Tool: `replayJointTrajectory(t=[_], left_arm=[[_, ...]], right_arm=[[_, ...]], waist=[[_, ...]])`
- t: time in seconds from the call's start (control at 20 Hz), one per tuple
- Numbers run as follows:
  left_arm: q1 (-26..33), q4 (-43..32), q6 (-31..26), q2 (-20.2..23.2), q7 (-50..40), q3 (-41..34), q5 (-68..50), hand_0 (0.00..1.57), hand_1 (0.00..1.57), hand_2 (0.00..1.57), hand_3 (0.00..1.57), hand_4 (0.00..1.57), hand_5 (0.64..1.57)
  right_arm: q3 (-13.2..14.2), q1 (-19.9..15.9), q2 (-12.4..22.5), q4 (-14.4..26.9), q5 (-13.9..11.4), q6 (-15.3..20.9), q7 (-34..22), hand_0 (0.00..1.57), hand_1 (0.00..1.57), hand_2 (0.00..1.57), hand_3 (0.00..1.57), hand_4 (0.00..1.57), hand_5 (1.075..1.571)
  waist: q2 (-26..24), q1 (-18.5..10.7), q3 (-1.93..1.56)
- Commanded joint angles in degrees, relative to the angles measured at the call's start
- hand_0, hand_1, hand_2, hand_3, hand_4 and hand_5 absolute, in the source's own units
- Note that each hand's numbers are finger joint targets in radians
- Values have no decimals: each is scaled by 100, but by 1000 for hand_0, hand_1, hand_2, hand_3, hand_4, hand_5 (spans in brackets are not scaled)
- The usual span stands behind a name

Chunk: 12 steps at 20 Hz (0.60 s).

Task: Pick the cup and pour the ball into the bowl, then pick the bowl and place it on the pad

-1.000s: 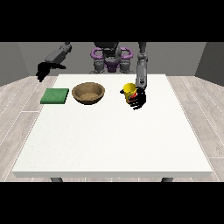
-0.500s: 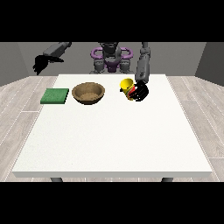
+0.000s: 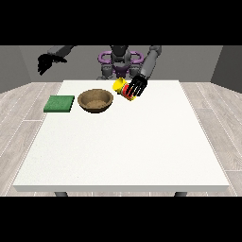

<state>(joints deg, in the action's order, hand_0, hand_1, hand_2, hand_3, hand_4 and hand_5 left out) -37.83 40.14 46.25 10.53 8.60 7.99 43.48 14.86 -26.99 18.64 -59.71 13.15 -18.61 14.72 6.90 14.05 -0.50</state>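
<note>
While the yellow cup with a red band (image 3: 124, 88) was held tipped in the air, mouth turned toward the view's left, it sat just to the right of the round brown wooden bowl (image 3: 96, 100) and above the white table (image 3: 123, 146). The black hand at the view's right (image 3: 136, 86) had its fingers (image 3: 133, 91) curled round the cup's body. The cup was clear of the table and not yet over the bowl's opening.

Judgement on the pour: the cup's mouth needs to travel leftward until it stands over the middle of the bowl before the tilt is deepened; tipped further where it was, the ball would likely land on the table between cup and bowl. A low, slow tilt would help keep the ball from bouncing out over the rim.

The flat green square pad (image 3: 59, 103) lay just left of the bowl, apart from it, untouched. The black hand at the view's left (image 3: 48, 61) was raised high, well away from everything, off the table's far left corner; its fingers looked relaxed and held nothing.

Not resolved: the ball itself could not be made out, either inside the cup or elsewhere. Fingers covered much of the cup, so its exact tilt was uncertain. Bowl interior appeared empty, though shading made that hard to confirm.
</note>
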Motion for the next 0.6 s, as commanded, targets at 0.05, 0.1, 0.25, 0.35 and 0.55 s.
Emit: replayJointTrajectory(t=[0.05,0.1,0.25,0.35,0.55], left_arm=[[-602,-516,-218,-574,-1665,942,1680,1150,1150,1571,1571,792,1561],[-741,-564,-280,-864,-1983,1106,1945,1150,1150,1571,1571,792,1561],[-935,-272,-862,-1031,-2960,1658,2124,1150,1150,1571,1571,792,1561],[-1022,-372,-1153,-1039,-3373,2073,2598,968,968,1571,1571,809,1562],[-1794,-394,-2344,-1047,-3620,2560,3159,543,543,1571,1571,758,1571]], right_arm=[[125,136,46,685,-50,-35,184,0,0,160,233,602,1556],[128,183,62,791,-110,-49,338,0,0,130,231,641,1554],[295,217,198,1269,-65,-151,505,0,0,189,235,695,1544],[247,171,198,1329,-153,-79,497,0,0,124,129,713,1544],[286,239,278,1593,-176,-164,606,0,0,158,266,730,1540]], waist=[[-472,-284,7],[-467,-355,10],[-688,-516,28],[-846,-565,30],[-1019,-682,26]])
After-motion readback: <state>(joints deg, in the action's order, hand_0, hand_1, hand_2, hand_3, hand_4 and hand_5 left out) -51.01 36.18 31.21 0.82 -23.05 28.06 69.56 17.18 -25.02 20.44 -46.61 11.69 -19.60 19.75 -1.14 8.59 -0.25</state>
